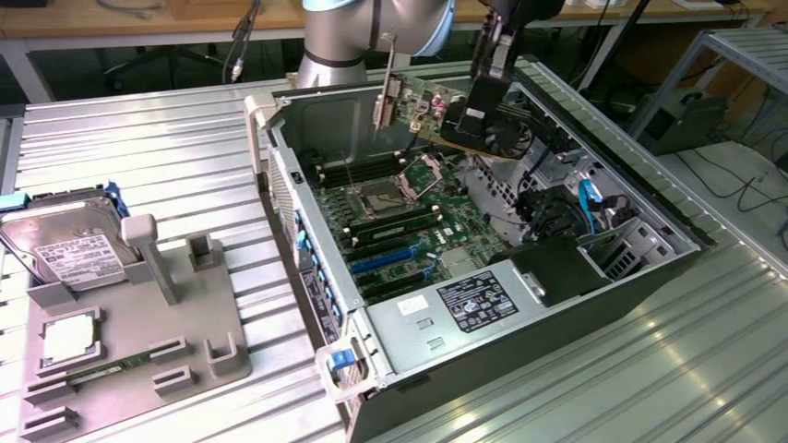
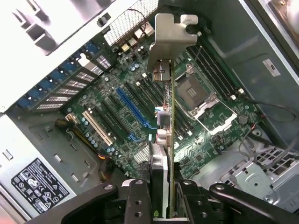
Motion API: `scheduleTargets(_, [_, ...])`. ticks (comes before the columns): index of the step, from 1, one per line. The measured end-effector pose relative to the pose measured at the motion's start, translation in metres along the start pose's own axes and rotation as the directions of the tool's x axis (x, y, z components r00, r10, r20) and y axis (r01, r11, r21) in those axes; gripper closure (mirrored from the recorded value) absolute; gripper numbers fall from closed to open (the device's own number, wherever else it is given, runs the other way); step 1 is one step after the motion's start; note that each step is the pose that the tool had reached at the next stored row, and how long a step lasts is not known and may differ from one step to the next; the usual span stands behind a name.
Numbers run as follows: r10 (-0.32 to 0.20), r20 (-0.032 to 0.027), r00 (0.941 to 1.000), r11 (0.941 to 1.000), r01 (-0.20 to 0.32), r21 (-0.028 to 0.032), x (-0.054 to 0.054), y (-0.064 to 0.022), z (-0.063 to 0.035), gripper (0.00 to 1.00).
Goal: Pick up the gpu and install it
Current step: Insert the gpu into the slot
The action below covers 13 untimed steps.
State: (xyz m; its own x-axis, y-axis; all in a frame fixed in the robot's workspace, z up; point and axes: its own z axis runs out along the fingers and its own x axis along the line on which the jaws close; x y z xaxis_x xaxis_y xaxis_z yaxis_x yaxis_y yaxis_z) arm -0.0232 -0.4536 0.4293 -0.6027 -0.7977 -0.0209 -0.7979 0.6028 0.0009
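Hidden: gpu (image 2: 168,116) edge-on, one end buried btwn fingers (image 2: 138,200).
Gripper (image 2: 161,187): clamped on gpu, above motherboard (image 2: 108,101).
Around: hard drive (image 1: 68,247) well apart, on gray holder (image 1: 185,343).

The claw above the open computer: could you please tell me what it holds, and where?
The claw clamps the graphics card at the end opposite its metal bracket.

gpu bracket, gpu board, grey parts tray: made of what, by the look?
gpu bracket: bare silver sheet metal, likely steel; bent tab, dull sheen.
gpu board: greenish laminate, probably fibreglass circuit board; components mounted on it.
parts tray: matte grey, probably plastic; moulded posts.
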Motion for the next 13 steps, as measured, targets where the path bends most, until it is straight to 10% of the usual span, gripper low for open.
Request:
scheduleTargets(4, [-0.090, 0.0000, 0.9960, 0.9960, 0.090, -0.0019, 0.0000, 0.0000, 0.0000, 0.72])
scheduleTargets(13, [-0.323, 0.0008, 0.9463, 0.9463, 0.323, -0.0068, 0.0000, 0.0000, 0.0002, 0.72])
